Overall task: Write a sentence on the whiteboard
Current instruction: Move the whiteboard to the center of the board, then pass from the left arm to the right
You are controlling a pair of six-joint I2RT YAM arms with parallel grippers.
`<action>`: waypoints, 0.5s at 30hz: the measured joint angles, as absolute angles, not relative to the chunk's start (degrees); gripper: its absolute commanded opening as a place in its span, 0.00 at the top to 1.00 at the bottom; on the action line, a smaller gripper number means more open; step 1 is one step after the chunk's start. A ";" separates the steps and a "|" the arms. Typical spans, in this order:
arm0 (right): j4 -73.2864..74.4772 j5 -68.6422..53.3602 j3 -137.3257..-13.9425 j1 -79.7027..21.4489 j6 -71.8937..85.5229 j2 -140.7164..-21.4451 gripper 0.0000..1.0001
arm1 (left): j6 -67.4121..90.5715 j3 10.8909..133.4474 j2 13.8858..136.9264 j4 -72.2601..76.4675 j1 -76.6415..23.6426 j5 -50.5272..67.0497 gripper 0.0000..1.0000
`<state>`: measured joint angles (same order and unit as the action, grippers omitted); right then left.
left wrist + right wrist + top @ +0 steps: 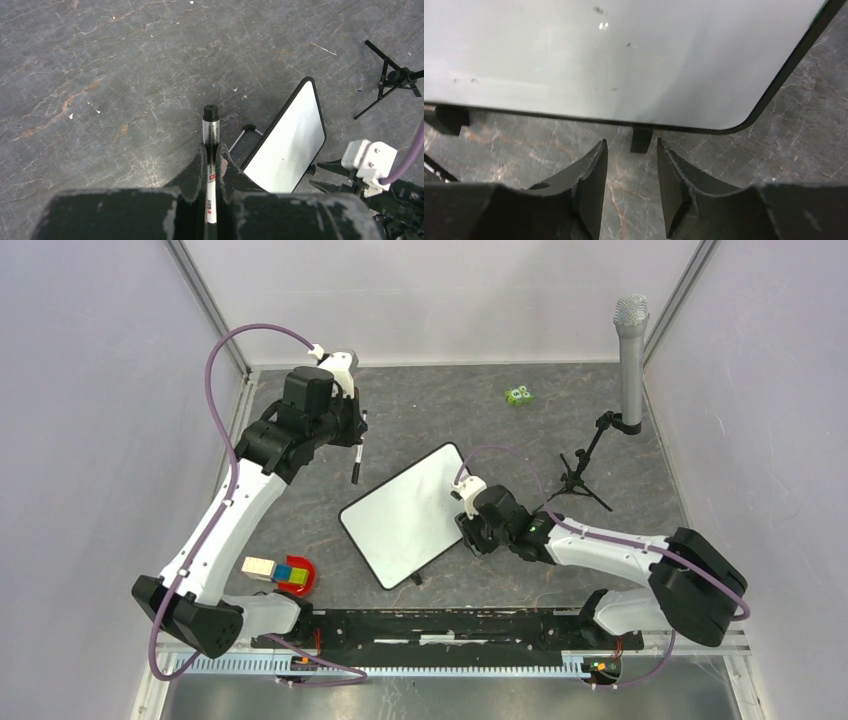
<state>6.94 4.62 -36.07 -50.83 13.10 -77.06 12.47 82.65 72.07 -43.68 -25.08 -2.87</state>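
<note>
Whiteboard (410, 515) sits askew at mid-surface (450, 405), its face blank, with no sentence begun. The left gripper (212, 155), jaws clamped on a marker (210, 125), hovers apart from the board's far-left side. The right gripper (631, 150), jaws partly parted and empty, sits just beside the board's edge, facing a black foot (641, 140). Writing looks about to start: the right gripper must next come to the marker, which is still capped.

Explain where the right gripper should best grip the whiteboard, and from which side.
Grip the whiteboard by the thin framed edge facing the right gripper, beside the small foot, coming in from that arm's side. The board is thin and raised on feet, so jaws should straddle that edge.
</note>
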 measured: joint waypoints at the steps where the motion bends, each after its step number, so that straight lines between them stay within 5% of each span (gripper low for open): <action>1: 7.62 3.92 -35.79 -50.92 12.93 -76.18 0.50 | 12.53 82.65 72.25 -43.68 -25.08 -2.87 0.98; 10: 9.63 -6.83 -32.77 -50.92 10.55 -71.70 0.51 | 13.39 82.94 73.14 -43.66 -24.86 -1.67 0.98; 15: 14.57 -10.92 -37.50 -50.92 4.89 -70.06 0.29 | 14.46 83.59 73.52 -43.46 -24.82 2.04 0.98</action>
